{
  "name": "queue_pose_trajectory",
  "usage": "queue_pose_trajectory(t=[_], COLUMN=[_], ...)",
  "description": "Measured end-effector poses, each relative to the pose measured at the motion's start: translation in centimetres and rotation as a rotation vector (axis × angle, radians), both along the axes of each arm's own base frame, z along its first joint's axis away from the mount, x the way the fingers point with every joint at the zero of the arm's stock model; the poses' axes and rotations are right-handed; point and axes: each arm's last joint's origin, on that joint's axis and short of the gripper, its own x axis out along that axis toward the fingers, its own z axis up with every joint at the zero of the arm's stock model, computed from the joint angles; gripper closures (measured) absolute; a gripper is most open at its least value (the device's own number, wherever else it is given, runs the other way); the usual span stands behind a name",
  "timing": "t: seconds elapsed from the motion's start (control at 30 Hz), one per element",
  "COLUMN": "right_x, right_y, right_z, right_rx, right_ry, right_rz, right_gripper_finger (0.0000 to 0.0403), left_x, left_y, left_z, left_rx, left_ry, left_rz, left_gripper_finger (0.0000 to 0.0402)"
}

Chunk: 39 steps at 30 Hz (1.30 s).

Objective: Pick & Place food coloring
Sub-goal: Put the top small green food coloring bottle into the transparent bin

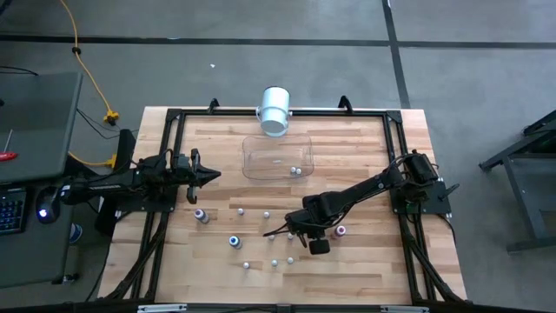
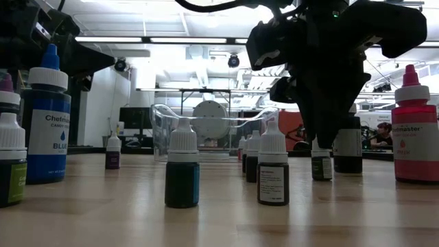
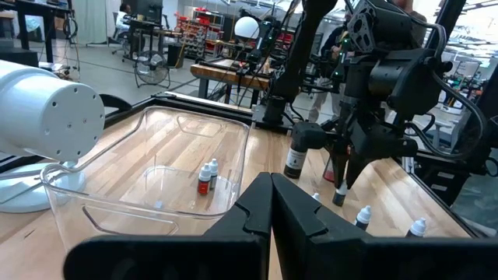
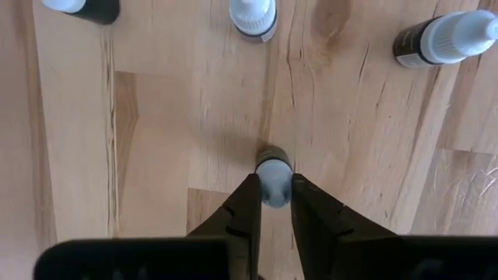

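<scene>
While the right pincer [image 4: 272, 204] pinches a small bottle's [image 4: 273, 173] cap, the narrow grip risks slipping; left pincer [image 1: 211, 175] closed.

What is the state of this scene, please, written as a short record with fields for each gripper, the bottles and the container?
right gripper: pointing down over the wooden table, fingers closed on the cap of one small white-capped dark bottle that stands on the wood
left gripper: shut, holding nothing, waiting at the table's left side
clear plastic tub: holds two small bottles
other small bottles: standing scattered on the table, outside the tub
white cylinder: held up on a stand behind the tub
</scene>
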Motion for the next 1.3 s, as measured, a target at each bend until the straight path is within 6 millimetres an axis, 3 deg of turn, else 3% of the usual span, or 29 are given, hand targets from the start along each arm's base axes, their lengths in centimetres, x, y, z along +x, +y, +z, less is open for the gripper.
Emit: queue_pose_trajectory(t=[0.23,0.73,0.97,1.17,1.3], right_x=[-0.1,-1.4,-1.0,-0.2,0.1], right_y=[0.0,-1.1,-3.0,-5.9,-8.1], right_z=[0.3,5.5,10.4,16.1,18.5], right_rx=[0.01,0.069,0.039,0.0,-0.021], right_ry=[-0.001,-0.121,-0.185,-0.287,-0.347], right_rz=[-0.036,-0.222,-0.324,-0.425,-0.495], right_gripper_finger=[0.0364,0.0364,0.0364,0.0363,0.0363], left_x=[0.0,0.0,0.0,0.0,0.0], left_y=[0.0,0.0,0.0,0.0,0.0], left_z=[0.0,0.0,0.0,0.0,0.0], left_rx=[0.0,0.0,0.0,0.0,0.0], left_ry=[0.0,0.0,0.0,0.0,0.0], left_rz=[0.0,0.0,0.0,0.0,0.0], left_gripper_finger=[0.0401,0.0401,0.0401,0.0401,0.0401])
